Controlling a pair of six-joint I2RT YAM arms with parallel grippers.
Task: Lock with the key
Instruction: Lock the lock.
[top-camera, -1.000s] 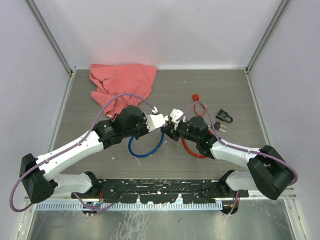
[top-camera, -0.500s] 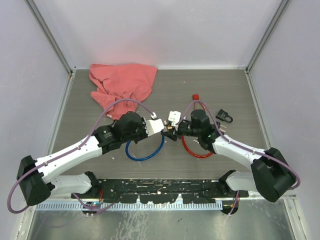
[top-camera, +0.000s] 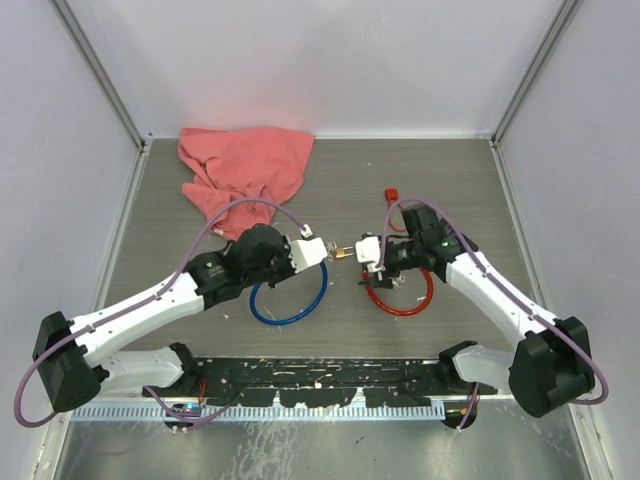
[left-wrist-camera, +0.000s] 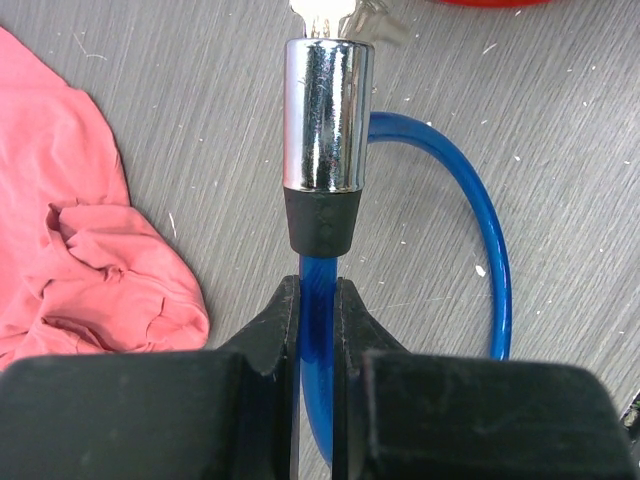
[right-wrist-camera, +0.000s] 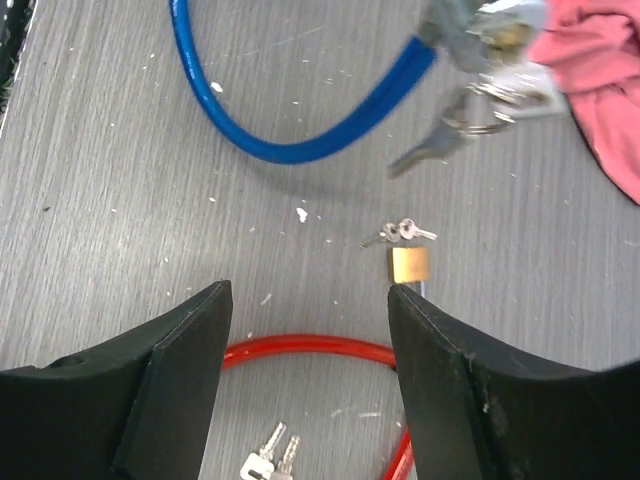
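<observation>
My left gripper (top-camera: 318, 250) is shut on the blue cable lock (left-wrist-camera: 317, 300), just behind its chrome head (left-wrist-camera: 327, 115). The head points away from me, and the blue loop (top-camera: 288, 300) lies on the table below. A key (right-wrist-camera: 500, 35) sits at the head's end, with a ring and a spare key (right-wrist-camera: 432, 148) dangling, blurred. My right gripper (top-camera: 368, 258) stands open a short way right of the head, with nothing between its fingers (right-wrist-camera: 170, 380). In the right wrist view it (right-wrist-camera: 308, 292) hovers over the red cable.
A red cable lock (top-camera: 400, 292) lies under the right gripper, with a pair of keys (right-wrist-camera: 268, 465) beside it. A small brass padlock (right-wrist-camera: 409, 264) with tiny keys (right-wrist-camera: 400, 232) lies between the grippers. A pink cloth (top-camera: 245, 165) is at the back left, and a small red piece (top-camera: 392, 194) further right.
The right gripper has opened, let go at the lock head and drawn back to the right. The left gripper still holds the blue cable in much the same place.
</observation>
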